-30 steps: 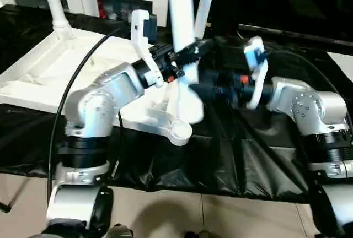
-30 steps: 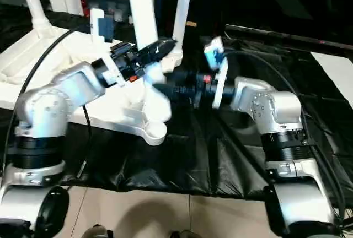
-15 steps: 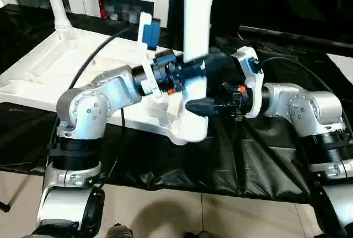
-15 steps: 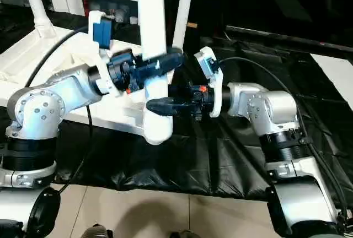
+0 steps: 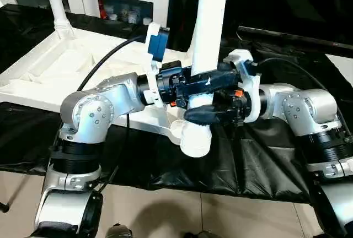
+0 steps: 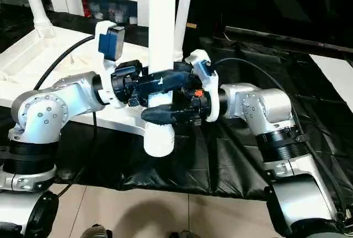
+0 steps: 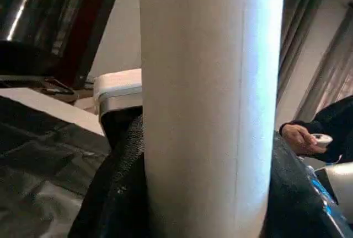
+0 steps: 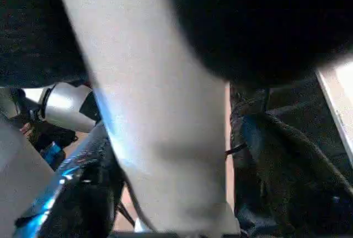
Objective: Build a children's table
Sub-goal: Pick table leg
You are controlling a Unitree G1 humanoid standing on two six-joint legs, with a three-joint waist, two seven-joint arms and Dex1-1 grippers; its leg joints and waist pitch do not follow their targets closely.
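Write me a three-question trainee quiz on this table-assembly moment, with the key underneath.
1. True or false: both grippers are clamped on the upright leg.
2. How many other legs already stand in the table top? A) none B) two C) four
3. Fill in: the held leg's flared end hangs close by the near corner ____.

Key:
1. True: the left gripper and the right gripper both hold it.
2. B: the far-left leg and the leg behind.
3. Socket.
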